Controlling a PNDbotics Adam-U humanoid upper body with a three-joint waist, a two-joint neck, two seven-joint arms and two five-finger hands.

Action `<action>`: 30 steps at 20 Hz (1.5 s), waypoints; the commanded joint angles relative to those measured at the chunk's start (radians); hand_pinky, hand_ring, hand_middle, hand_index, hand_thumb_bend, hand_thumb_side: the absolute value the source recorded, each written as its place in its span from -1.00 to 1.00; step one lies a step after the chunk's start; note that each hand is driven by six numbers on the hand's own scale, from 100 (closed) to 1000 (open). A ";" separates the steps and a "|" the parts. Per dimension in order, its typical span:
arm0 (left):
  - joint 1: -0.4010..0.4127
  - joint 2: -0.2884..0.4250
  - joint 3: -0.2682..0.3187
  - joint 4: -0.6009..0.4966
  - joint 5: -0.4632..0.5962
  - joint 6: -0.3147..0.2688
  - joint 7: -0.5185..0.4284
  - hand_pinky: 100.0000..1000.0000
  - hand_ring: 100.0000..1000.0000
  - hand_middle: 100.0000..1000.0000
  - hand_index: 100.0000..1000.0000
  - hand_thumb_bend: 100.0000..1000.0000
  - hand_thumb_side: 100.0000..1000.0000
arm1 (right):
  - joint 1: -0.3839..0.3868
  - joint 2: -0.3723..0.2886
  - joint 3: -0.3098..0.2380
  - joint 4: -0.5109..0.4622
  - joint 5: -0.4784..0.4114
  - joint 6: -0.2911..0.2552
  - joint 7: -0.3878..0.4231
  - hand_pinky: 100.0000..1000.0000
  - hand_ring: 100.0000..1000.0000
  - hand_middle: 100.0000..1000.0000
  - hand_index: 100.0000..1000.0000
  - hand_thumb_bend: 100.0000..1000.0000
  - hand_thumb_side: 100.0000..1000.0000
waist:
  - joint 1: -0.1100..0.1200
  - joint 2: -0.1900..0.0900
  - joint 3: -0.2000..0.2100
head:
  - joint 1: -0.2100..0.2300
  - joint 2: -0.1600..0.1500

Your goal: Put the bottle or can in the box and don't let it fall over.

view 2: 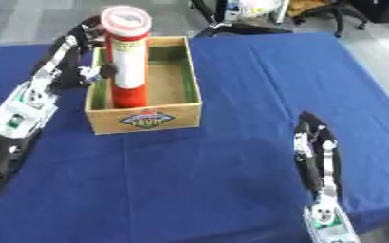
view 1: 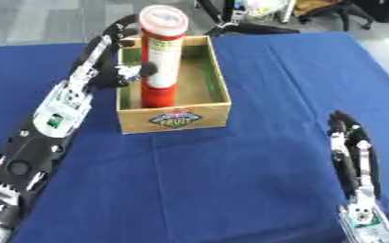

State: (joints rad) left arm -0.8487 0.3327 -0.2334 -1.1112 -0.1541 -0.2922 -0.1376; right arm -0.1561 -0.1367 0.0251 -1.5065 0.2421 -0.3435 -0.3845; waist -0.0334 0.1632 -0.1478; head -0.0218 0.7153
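Red and white, the tall can [view 1: 161, 57] stands upright inside the wooden box [view 1: 174, 118] on the blue worktop [view 1: 231, 180], at the box's left wall. From my left eye, my left robot hand [view 1: 125, 71] has its fingers open beside the can's middle. From my right eye, my right robot hand [view 2: 314, 142] rests near the lower right, fingers straight and holding nothing, well apart from the box.

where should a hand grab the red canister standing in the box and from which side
Grip the red canister round its mid-body from the robot's left, where the left hand is; it stands upright and tall against the box's left wall, so a mid-height hold likely limits tipping.
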 commanded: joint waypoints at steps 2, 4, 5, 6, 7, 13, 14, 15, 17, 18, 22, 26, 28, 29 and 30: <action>0.026 0.060 0.002 -0.128 -0.024 0.027 -0.009 0.81 0.89 0.94 0.97 0.73 0.12 | -0.004 -0.019 -0.012 -0.008 0.007 0.000 -0.009 0.47 0.60 0.50 0.66 -1.00 0.61 | 0.001 -0.013 0.007 | -0.012 -0.009; 0.063 0.083 0.010 -0.200 -0.008 0.044 -0.006 0.81 0.89 0.94 0.97 0.68 0.10 | -0.001 -0.022 -0.016 -0.008 0.007 0.001 -0.013 0.47 0.60 0.50 0.66 -1.00 0.61 | 0.004 -0.014 0.016 | -0.016 -0.008; 0.082 0.094 0.014 -0.237 0.001 0.056 -0.004 0.81 0.89 0.94 0.97 0.65 0.10 | 0.000 -0.024 -0.017 -0.008 0.008 0.001 -0.014 0.47 0.60 0.50 0.66 -1.00 0.61 | 0.006 -0.015 0.020 | -0.018 -0.008; 0.106 0.106 0.021 -0.273 0.010 0.069 -0.001 0.80 0.89 0.93 0.96 0.59 0.08 | 0.001 -0.025 -0.018 -0.007 0.009 0.001 -0.015 0.47 0.60 0.50 0.66 -1.00 0.61 | 0.008 -0.015 0.026 | -0.022 -0.008; 0.133 0.118 0.030 -0.313 0.018 0.082 0.005 0.80 0.88 0.93 0.96 0.58 0.08 | 0.003 -0.027 -0.019 -0.007 0.010 0.001 -0.016 0.47 0.60 0.50 0.66 -1.00 0.61 | 0.010 -0.016 0.032 | -0.025 -0.007; 0.336 0.161 0.104 -0.527 0.087 0.138 0.087 0.78 0.86 0.91 0.94 0.49 0.10 | 0.012 -0.035 -0.027 -0.007 0.014 0.003 -0.024 0.47 0.60 0.50 0.66 -1.00 0.61 | 0.015 -0.020 0.062 | -0.033 -0.004; 0.367 0.163 0.116 -0.551 0.095 0.145 0.104 0.78 0.86 0.91 0.94 0.48 0.10 | 0.013 -0.036 -0.028 -0.007 0.015 0.004 -0.025 0.47 0.60 0.50 0.66 -1.00 0.61 | 0.016 -0.020 0.067 | -0.034 -0.004; 0.397 0.163 0.130 -0.572 0.099 0.149 0.120 0.78 0.86 0.91 0.94 0.48 0.10 | 0.015 -0.037 -0.028 -0.007 0.015 0.004 -0.026 0.47 0.60 0.50 0.66 -1.00 0.61 | 0.016 -0.021 0.072 | -0.035 -0.003; 0.450 0.158 0.157 -0.605 0.100 0.157 0.152 0.77 0.85 0.91 0.94 0.45 0.10 | 0.018 -0.038 -0.028 -0.007 0.015 0.005 -0.027 0.47 0.60 0.50 0.66 -1.00 0.61 | 0.017 -0.022 0.081 | -0.035 -0.001; 0.473 0.153 0.169 -0.617 0.099 0.160 0.167 0.77 0.85 0.91 0.93 0.44 0.09 | 0.020 -0.039 -0.029 -0.006 0.016 0.005 -0.027 0.47 0.60 0.50 0.66 -1.00 0.61 | 0.017 -0.023 0.085 | -0.034 0.000; 0.552 0.120 0.207 -0.643 0.091 0.160 0.217 0.77 0.85 0.92 0.94 0.35 0.11 | 0.023 -0.040 -0.029 -0.007 0.016 0.005 -0.028 0.47 0.60 0.50 0.66 -1.00 0.60 | 0.016 -0.025 0.098 | -0.028 0.004; 0.617 0.073 0.229 -0.637 0.087 0.147 0.247 0.77 0.84 0.92 0.95 0.26 0.16 | 0.026 -0.039 -0.026 -0.008 0.012 0.004 -0.027 0.47 0.60 0.50 0.66 -1.00 0.60 | 0.015 -0.027 0.108 | -0.015 0.010; 0.639 0.050 0.241 -0.632 0.081 0.141 0.263 0.76 0.84 0.92 0.95 0.24 0.17 | 0.029 -0.040 -0.027 -0.009 0.010 0.003 -0.029 0.47 0.60 0.50 0.66 -1.00 0.60 | 0.014 -0.026 0.116 | -0.007 0.012; 0.647 0.040 0.247 -0.630 0.077 0.139 0.270 0.76 0.84 0.92 0.95 0.24 0.17 | 0.031 -0.040 -0.027 -0.009 0.008 0.004 -0.029 0.47 0.60 0.50 0.66 -1.00 0.60 | 0.014 -0.027 0.120 | -0.003 0.015; 0.655 0.030 0.251 -0.627 0.072 0.137 0.276 0.76 0.84 0.92 0.95 0.23 0.18 | 0.033 -0.041 -0.026 -0.009 0.008 0.004 -0.029 0.47 0.60 0.50 0.66 -1.00 0.60 | 0.014 -0.028 0.124 | 0.001 0.017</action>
State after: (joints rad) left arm -0.1883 0.3609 0.0018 -1.7275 -0.0731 -0.1510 0.1270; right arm -0.1204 -0.1555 0.0010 -1.5014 0.2508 -0.3387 -0.4100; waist -0.0212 0.1522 -0.0221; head -0.0274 0.7282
